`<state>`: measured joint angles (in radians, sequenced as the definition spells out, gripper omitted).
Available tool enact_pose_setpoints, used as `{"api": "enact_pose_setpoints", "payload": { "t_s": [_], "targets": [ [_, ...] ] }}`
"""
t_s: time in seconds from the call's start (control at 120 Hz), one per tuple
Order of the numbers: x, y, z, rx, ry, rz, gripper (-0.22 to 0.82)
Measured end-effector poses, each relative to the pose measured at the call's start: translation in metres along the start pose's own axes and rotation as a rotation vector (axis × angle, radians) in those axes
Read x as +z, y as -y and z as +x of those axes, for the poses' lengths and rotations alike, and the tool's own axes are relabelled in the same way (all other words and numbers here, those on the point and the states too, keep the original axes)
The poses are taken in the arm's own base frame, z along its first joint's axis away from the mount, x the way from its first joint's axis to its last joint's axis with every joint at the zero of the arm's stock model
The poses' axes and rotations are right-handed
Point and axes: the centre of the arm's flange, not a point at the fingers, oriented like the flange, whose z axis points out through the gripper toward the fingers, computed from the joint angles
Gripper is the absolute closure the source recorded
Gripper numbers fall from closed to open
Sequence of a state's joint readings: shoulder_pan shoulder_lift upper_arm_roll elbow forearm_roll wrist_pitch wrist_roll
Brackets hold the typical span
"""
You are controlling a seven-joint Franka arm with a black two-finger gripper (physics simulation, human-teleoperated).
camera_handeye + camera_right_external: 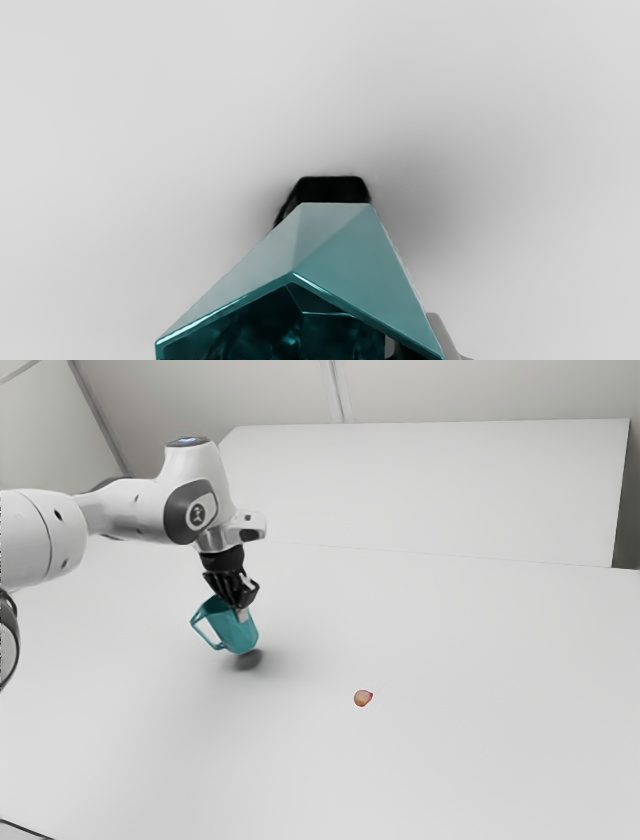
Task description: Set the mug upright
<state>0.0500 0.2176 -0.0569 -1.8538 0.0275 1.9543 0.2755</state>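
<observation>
White bench: plain surface, far edge meeting a pale panel
Faceted teal mug with angular handle: mouth up but leaning, base low over the bench, nearer its far edge than its near one; contact unclear
Black two-finger claw: closed on the mug's wall
Progress: grasp made; levelling, seating and release apparently left

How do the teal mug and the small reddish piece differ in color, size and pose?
Color: the mug is teal, the small reddish piece tan with red edges.
Size: the mug is much larger than the piece.
Pose: the mug hangs tilted in the gripper, the piece lies on the table.
</observation>
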Motion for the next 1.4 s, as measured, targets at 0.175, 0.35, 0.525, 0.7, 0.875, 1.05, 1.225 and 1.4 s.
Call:
{"api": "enact_pose_setpoints", "payload": {
  "t_s": [0.175, 0.35, 0.525, 0.7, 0.875, 1.05, 1.225, 1.4],
  "targets": [
    [0.030, 0.003, 0.010, -0.052, 0.020, 0.022, 0.79],
    [0.046, 0.003, 0.014, -0.096, 0.029, 0.027, 0.68],
    [0.039, 0.000, 0.014, -0.127, 0.010, 0.032, 0.32],
    [-0.021, -0.010, 0.001, -0.144, -0.062, 0.054, 0.14],
    [-0.102, -0.012, -0.010, -0.167, -0.138, 0.061, 0.06],
    [-0.177, -0.017, -0.029, -0.180, -0.172, 0.063, 0.03],
    [-0.189, -0.023, -0.045, -0.188, -0.125, 0.033, 0.01],
    [-0.187, -0.024, -0.050, -0.191, -0.092, 0.019, 0.01]
  ]
}}
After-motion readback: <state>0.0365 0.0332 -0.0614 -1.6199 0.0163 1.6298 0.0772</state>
